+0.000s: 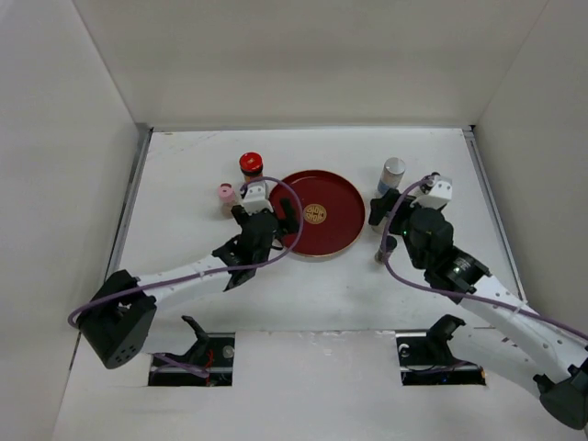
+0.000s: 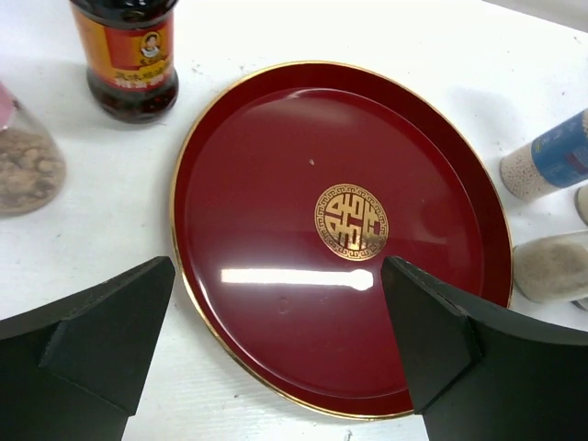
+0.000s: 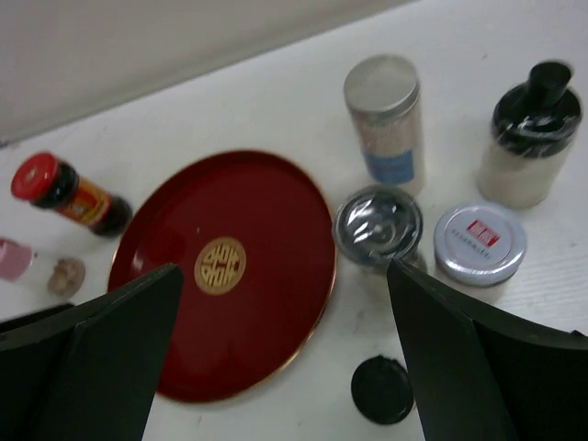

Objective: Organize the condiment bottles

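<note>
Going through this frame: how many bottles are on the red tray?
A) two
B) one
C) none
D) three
C: the tray is bare in every view. In the top view, the red-capped bottle and pink-capped bottle stand off its left side, and the silver-capped jar stands off its right.

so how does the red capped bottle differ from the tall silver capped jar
The red-capped bottle holds dark sauce behind an orange label; the silver-capped jar holds pale grains behind a blue label. The bottle stands left of the red tray, the jar right of it. Both stand upright on the table, outside the tray.
</note>
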You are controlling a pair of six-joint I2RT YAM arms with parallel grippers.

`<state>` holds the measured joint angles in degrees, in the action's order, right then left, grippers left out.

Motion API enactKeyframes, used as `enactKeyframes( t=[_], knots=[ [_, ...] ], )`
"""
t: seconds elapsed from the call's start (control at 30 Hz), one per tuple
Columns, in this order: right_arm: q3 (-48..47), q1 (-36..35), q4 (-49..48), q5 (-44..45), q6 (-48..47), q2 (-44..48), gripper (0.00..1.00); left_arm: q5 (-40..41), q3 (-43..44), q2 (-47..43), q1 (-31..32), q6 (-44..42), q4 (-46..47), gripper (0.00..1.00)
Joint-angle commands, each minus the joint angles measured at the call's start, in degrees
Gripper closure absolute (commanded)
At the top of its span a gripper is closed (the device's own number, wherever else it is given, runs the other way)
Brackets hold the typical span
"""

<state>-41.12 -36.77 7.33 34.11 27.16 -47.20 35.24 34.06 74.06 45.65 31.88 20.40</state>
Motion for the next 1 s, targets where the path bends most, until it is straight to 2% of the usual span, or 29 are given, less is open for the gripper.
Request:
enactKeyframes(
  t=[0.0,0.07,0.1,0.13,0.17,0.27,0.3,0.37,0.43,0.47,0.53,0.57,0.6,0.63,0.67,0.77,0.83,0.97],
  knots=[
    [2.27,-3.60,-2.92,0.70,1.67,0.45,0.00,2.37,2.41,-5.23,-0.60,-0.50,-1.41,0.00],
    [3.06,-5.01,-6.00,0.09,1.15,-1.13,0.00,2.55,2.85,-6.82,-1.57,-0.94,-3.43,0.00],
    [3.07,-5.97,-7.58,-0.70,0.62,-2.10,0.04,2.64,3.46,-7.52,-2.18,-1.38,-4.66,0.00],
    [2.55,-6.68,-8.90,-1.58,-0.25,-2.98,0.17,2.46,4.16,-8.05,-2.71,-1.99,-5.72,0.00],
    [1.93,-7.21,-9.87,-1.85,-1.48,-3.51,0.37,2.72,5.04,-8.58,-3.24,-2.87,-6.51,0.00],
    [1.05,-8.61,-13.03,-3.43,-3.07,-3.95,0.69,2.72,7.59,-9.90,-4.73,-6.11,-7.48,0.00],
    [1.05,-8.79,-14.09,-4.22,-3.16,-4.04,0.77,2.81,8.81,-10.25,-5.26,-7.26,-7.92,0.00],
    [0.96,-8.80,-16.03,-6.50,-3.34,-4.91,0.81,3.34,11.71,-10.17,-6.57,-8.93,-8.88,0.00],
    [0.70,-8.62,-17.17,-8.52,-2.90,-6.06,0.80,2.82,15.14,-8.68,-8.68,-9.90,-10.11,0.00],
    [1.13,-8.45,-18.31,-8.88,-2.29,-6.41,0.78,2.55,17.16,-7.45,-9.47,-10.51,-11.08,0.04],
    [2.97,-8.62,-21.64,-9.15,-2.11,-6.85,0.69,1.85,22.25,-3.86,-11.58,-12.62,-13.36,0.56],
    [3.85,-8.62,-22.96,-9.32,-2.11,-6.85,0.64,1.67,24.19,-2.45,-12.20,-13.15,-14.94,0.63],
    [4.47,-8.88,-23.67,-9.32,-2.20,-6.85,0.59,1.23,26.90,-0.52,-12.99,-13.42,-17.83,0.65],
    [4.82,-9.14,-24.12,-9.32,-2.20,-6.77,0.53,0.88,29.46,1.33,-13.61,-13.51,-20.12,0.61],
    [5.43,-9.84,-24.56,-9.15,-2.28,-6.76,0.40,0.18,31.74,3.17,-14.14,-13.77,-22.05,0.54],
    [6.93,-10.73,-25.08,-8.62,-2.20,-6.76,0.19,-0.61,35.71,8.10,-15.89,-14.21,-24.18,0.27],
    [7.29,-10.73,-25.96,-8.71,-2.20,-7.64,0.15,-1.23,38.61,12.23,-17.56,-14.48,-26.45,0.18],
    [7.20,-11.69,-27.54,-9.15,-2.63,-9.92,0.09,-3.25,43.80,20.14,-20.29,-14.65,-30.33,0.15]
  ],
)
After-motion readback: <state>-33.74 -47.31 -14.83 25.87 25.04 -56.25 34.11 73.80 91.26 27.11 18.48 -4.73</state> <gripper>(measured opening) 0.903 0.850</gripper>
